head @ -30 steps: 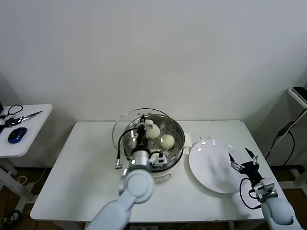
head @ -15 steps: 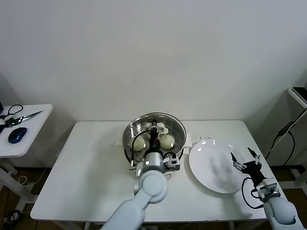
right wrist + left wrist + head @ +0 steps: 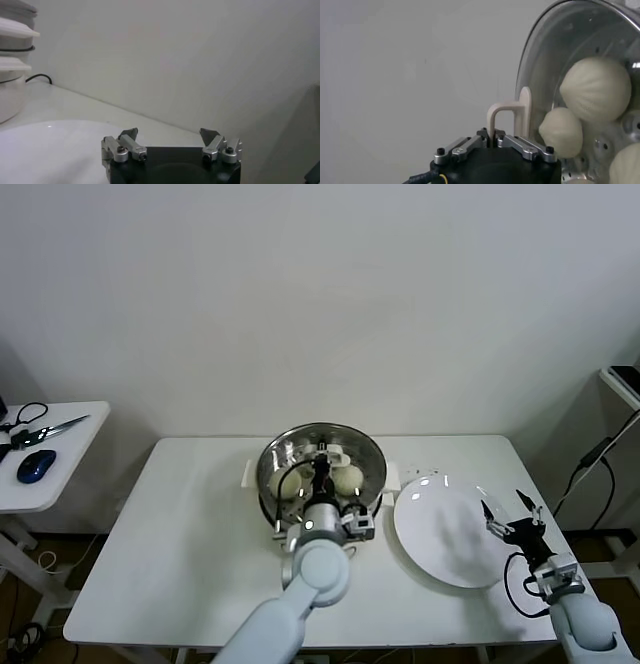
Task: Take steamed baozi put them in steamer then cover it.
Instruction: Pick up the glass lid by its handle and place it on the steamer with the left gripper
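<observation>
While the cover (image 3: 322, 456) sat on the steamer (image 3: 322, 484) in the head view, the left gripper (image 3: 321, 463) was above the steamer's middle, clamped on the lid handle, with baozi (image 3: 349, 478) visible through the glass. Right of the steamer lay a white plate (image 3: 440, 534), and the right gripper (image 3: 510, 516) hovered at its right edge, fingers spread wide and empty.

From the left wrist, closed fingers pinched the cream handle (image 3: 509, 116), with 3 baozi (image 3: 595, 89) under glass.

From the right wrist, the right gripper (image 3: 169, 141) gaped empty above the plate (image 3: 50, 150).
</observation>
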